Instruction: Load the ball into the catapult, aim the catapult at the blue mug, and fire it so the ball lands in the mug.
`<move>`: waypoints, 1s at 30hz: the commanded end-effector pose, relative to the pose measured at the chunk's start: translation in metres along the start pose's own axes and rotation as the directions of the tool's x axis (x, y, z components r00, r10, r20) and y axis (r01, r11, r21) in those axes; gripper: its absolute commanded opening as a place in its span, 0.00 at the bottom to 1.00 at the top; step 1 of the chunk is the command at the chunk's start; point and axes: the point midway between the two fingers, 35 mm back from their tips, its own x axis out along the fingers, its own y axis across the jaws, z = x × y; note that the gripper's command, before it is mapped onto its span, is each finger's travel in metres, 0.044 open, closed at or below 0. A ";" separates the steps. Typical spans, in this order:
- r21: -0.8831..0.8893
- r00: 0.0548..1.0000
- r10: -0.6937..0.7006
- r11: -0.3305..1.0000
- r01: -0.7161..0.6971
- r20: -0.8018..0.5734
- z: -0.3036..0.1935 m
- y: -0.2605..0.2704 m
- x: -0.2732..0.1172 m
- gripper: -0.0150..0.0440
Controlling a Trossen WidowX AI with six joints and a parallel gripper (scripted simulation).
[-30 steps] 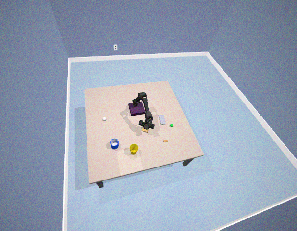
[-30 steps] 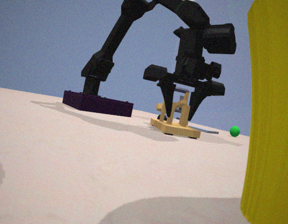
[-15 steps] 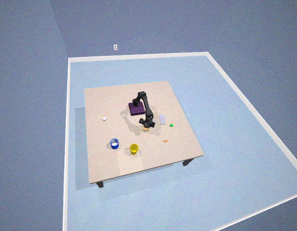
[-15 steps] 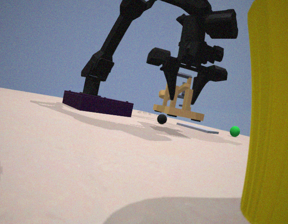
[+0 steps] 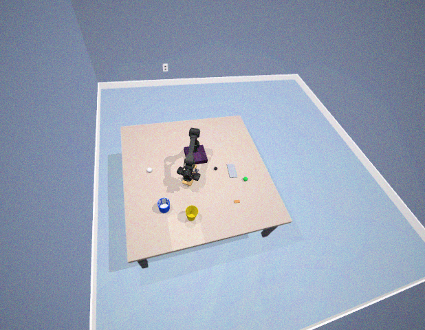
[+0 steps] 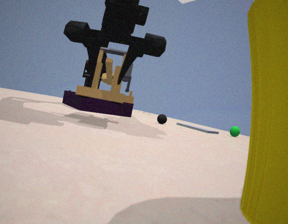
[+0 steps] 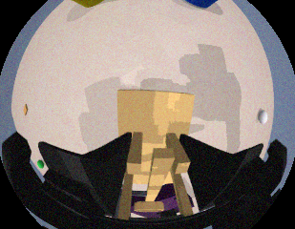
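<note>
Right now, your gripper (image 5: 187, 177) (image 6: 104, 84) (image 7: 157, 137) is about half open, its fingers closed on the catapult (image 5: 187, 183) (image 6: 104, 94) (image 7: 155, 112). You have it upright and off the table (image 5: 219, 135) (image 6: 139, 164) (image 7: 137, 52), its shadow apart below it. Your blue mug (image 5: 164, 205) (image 7: 202, 2) stands out in front, near the yellow mug (image 5: 192, 214) (image 6: 271, 108) (image 7: 88, 2). Three balls lie on the table: the white one (image 5: 148, 170) (image 7: 263, 116) off on the blue mug's side, and across from it the black one (image 5: 215, 168) (image 6: 161, 119) and green one (image 5: 245, 179) (image 6: 234, 131) (image 7: 40, 164), with a grey slab (image 5: 232, 170) (image 6: 197, 127) between those two.
</note>
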 end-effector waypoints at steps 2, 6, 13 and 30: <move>0.016 1.000 -0.011 1.000 0.011 0.010 -0.002 -0.079 -0.003 0.25; 0.018 1.000 -0.012 1.000 0.012 0.009 -0.002 -0.088 -0.003 0.25; 0.018 1.000 -0.012 1.000 0.012 0.010 -0.001 -0.089 0.001 0.25; 0.018 1.000 -0.012 1.000 0.012 0.009 0.000 -0.090 0.029 0.25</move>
